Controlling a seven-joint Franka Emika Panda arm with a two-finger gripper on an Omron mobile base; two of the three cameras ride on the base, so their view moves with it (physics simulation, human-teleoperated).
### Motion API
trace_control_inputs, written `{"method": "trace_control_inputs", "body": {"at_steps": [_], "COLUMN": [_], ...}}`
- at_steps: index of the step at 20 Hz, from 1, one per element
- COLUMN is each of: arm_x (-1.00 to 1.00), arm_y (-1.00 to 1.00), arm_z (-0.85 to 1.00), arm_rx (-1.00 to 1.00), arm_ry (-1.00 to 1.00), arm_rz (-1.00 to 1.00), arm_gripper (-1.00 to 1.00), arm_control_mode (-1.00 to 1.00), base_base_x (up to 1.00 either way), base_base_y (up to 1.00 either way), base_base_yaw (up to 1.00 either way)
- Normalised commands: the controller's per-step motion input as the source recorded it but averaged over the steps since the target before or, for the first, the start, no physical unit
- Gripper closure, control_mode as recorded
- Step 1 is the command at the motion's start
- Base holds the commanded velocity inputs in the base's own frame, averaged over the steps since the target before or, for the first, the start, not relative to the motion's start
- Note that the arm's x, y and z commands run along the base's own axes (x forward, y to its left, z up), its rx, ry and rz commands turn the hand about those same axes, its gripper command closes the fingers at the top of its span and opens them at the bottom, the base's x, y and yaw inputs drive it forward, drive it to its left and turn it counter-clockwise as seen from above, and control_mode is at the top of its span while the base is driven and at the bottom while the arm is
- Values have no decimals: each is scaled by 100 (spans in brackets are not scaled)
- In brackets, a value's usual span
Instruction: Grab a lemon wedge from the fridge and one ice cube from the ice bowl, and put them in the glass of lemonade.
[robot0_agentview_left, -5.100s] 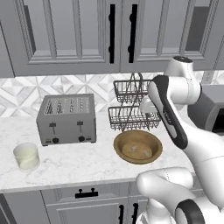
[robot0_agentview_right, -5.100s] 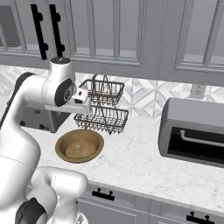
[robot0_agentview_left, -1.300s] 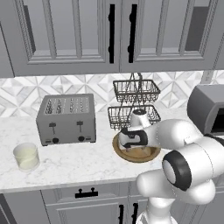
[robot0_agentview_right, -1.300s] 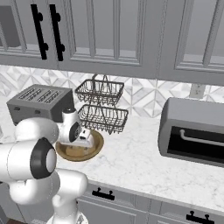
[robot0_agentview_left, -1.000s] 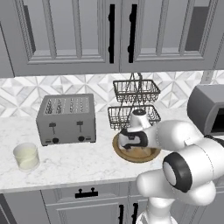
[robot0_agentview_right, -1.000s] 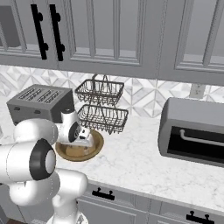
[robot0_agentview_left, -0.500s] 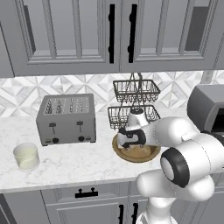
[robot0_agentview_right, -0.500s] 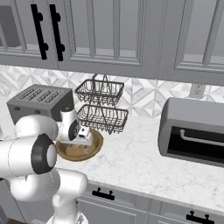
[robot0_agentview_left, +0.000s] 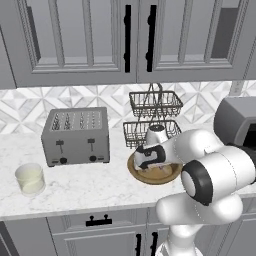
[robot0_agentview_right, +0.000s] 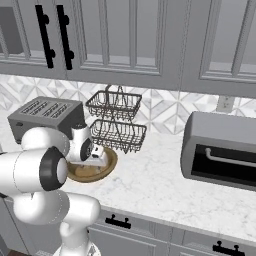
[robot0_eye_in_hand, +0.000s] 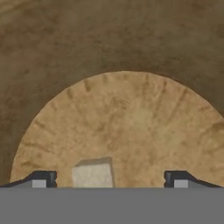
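My gripper (robot0_eye_in_hand: 110, 179) reaches down into the brown wooden ice bowl (robot0_agentview_left: 170, 175), also seen as the ice bowl (robot0_agentview_right: 107, 165). Its jaws stand wide open. A pale ice cube (robot0_eye_in_hand: 92, 174) lies on the bowl's floor between the fingertips (robot0_eye_in_hand: 43, 178), nearer the left one and touching neither. From the left base view the gripper (robot0_agentview_left: 151, 168) hangs over the bowl's middle. The glass of lemonade (robot0_agentview_left: 30, 178) stands far left on the counter, near the front edge. The lemon wedge and the fridge are out of view.
A grey toaster (robot0_agentview_left: 76, 135) sits left of the bowl. A two-tier wire basket rack (robot0_agentview_left: 152, 117) stands right behind the bowl. A grey microwave (robot0_agentview_right: 220, 150) is on the counter at the right. Upper cabinets (robot0_agentview_left: 125, 40) hang above.
The hand has sunk a little deeper into the bowl. The jaws stay wide apart. The bowl has shifted slightly; the glass and the base have not moved.
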Motion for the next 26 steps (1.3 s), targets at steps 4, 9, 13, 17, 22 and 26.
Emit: {"method": "trace_control_inputs", "body": {"at_steps": [4, 9, 13, 17, 22, 26], "arm_x": [0, 0, 0, 0, -11, -38], "arm_y": [0, 0, 0, 0, 0, 0], "arm_z": [0, 0, 0, 0, 33, 100], "arm_rx": [0, 0, 0, 0, 0, 0], "arm_ry": [0, 0, 0, 0, -3, -12], "arm_rz": [0, 0, 0, 0, 0, 0], "arm_gripper": [-100, 100, 100, 100, 100, 100], "arm_control_mode": [-100, -100, -100, -100, -100, -100], "base_base_x": [0, 0, 0, 0, 0, 0], "base_base_y": [0, 0, 0, 0, 0, 0], "base_base_yaw": [0, 0, 0, 0, 0, 0]}}
